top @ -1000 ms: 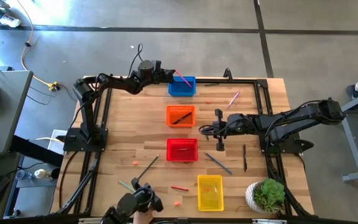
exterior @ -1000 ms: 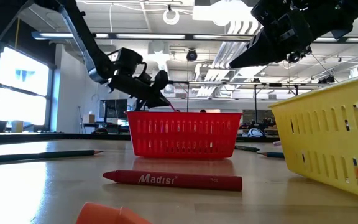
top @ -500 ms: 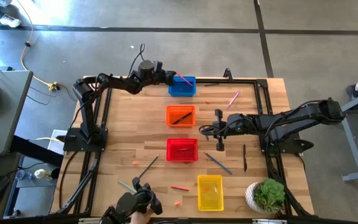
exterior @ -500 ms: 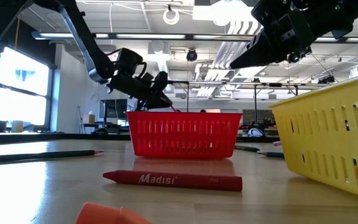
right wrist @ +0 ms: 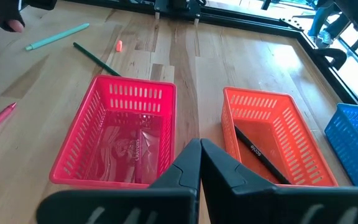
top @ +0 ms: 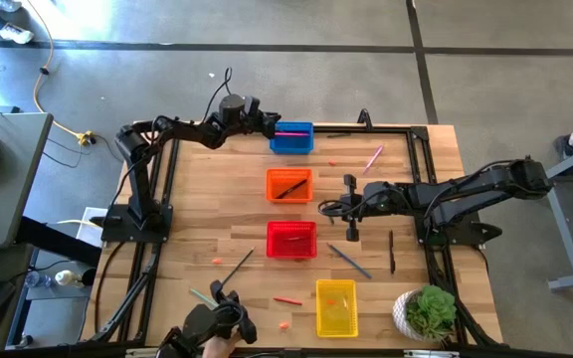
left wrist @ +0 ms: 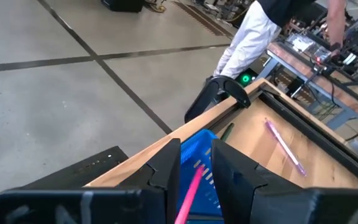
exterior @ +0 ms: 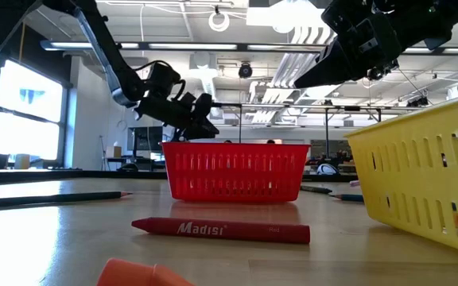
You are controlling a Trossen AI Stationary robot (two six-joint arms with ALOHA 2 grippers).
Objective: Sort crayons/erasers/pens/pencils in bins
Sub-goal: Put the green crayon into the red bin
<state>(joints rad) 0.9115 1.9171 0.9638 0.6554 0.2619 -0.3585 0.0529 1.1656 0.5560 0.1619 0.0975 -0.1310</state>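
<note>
Four mesh bins stand in a row: blue [top: 291,140] at the far edge, then orange [top: 288,185], red [top: 291,240] and yellow [top: 335,307]. My left gripper [top: 270,128] is at the blue bin's left rim, part open above a pink pen [top: 292,129] that lies in the bin. My right gripper [top: 326,207] is shut and empty, above the table to the right of the orange and red bins. Small orange-red erasers lie on the table [top: 216,262] [top: 285,324]. A red crayon [exterior: 221,229] lies near the yellow bin. My left gripper has let go of the pink pen, its two fingers [left wrist: 166,169] apart. The fingers come about level from the table's left and point along the pen. The pen lies about level in the blue bin [left wrist: 199,148].
A dark pencil lies in the orange bin [right wrist: 260,152]. Loose on the table are a second pink pen [top: 373,159], a dark pencil [top: 237,267], a grey-blue pen [top: 350,261] and a dark pen [top: 391,252]. A potted plant [top: 428,312] stands at the near right corner.
My left gripper has tipped up, and the pink pen, which slanted down into the blue bin, now lies about level in it.
</note>
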